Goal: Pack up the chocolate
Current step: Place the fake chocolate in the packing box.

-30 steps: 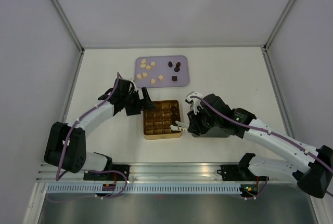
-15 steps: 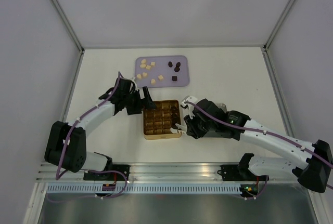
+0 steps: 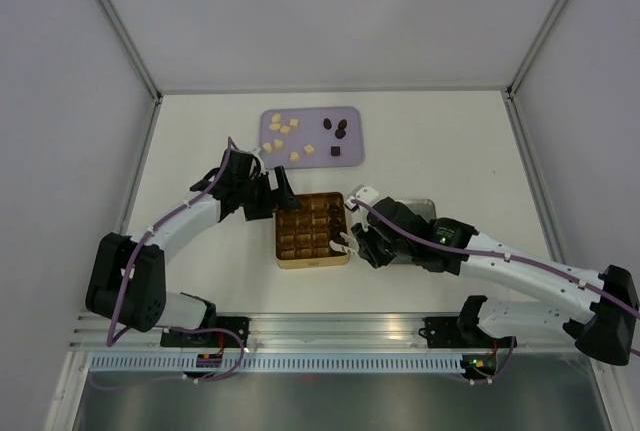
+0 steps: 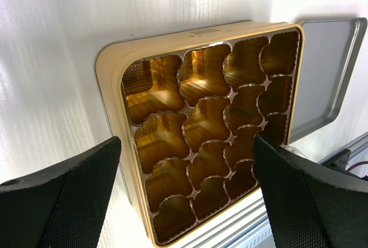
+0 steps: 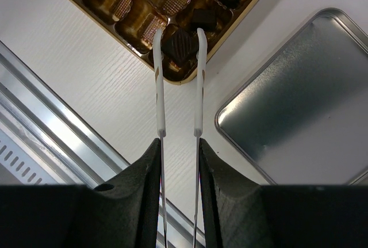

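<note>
A square gold metal tin with small cups (image 3: pixel 300 236) sits in the middle of the white surface (image 3: pixel 450 141). At 12 o'clock from the tin lies a flat purple tray (image 3: pixel 350 116). Small cream chocolate cubes (image 3: pixel 281 130) lie on the left part of the tray. Dark brown chocolate lumps (image 3: pixel 338 129) lie on its right part.

The right pincer (image 5: pixel 179 156) is at 4 o'clock from the tin. It is narrow and squeezes thin metal tweezers with white tips (image 5: pixel 198 81). The tweezer tips pinch a dark square chocolate piece (image 5: pixel 179 45) at the corner cup of the tin nearest that pincer. I cannot tell if the piece touches the bottom of the cup. Two more dark chocolate pieces (image 5: pixel 203 18) sit in cups along the same edge.

A flat grey metal lid (image 5: pixel 299 104) lies just beside the tin at 3 o'clock, partly under the right arm.

The left pincer (image 3: pixel 275 191) is at 10 o'clock from the tin. It is wide and holds nothing. In its own view, the cups between its black fingers (image 4: pixel 63 196) are bare gold.
</note>
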Robot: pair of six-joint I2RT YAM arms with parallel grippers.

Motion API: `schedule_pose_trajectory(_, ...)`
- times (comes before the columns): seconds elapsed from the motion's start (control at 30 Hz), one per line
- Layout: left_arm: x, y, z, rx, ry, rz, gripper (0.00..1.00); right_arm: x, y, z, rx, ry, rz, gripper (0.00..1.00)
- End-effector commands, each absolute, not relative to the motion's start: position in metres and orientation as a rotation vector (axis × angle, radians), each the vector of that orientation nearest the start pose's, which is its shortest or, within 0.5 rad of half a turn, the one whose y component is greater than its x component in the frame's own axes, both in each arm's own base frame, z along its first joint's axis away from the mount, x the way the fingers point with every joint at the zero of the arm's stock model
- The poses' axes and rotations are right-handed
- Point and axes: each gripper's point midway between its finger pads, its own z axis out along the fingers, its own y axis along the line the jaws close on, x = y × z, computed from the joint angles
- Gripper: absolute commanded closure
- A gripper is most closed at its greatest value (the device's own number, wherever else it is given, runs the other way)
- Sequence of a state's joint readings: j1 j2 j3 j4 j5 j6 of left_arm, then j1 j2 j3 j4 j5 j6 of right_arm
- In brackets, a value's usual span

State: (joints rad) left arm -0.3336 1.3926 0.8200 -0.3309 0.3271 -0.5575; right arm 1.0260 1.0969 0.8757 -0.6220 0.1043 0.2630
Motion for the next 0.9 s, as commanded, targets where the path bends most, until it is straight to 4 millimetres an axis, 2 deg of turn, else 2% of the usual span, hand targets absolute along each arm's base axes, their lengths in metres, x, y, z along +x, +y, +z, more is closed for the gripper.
schedule_pose_trajectory(0.0,0.297,-0.192,0.107,-0.097,2.503,-0.824,0.00,0.163,0.251,0.153,-0.812,2.249,0.454,0.88)
schedule_pose_trajectory(0.53,0.299,-0.195,0.110,-0.083,2.495,-0.832,0.00,0.155,0.253,0.137,-0.835,2.247,0.343,0.88)
schedule_pose_trajectory(0.87,0.298,-0.194,0.112,-0.080,2.488,-0.828,0.00,0.152,0.254,0.134,-0.844,2.244,0.314,0.85)
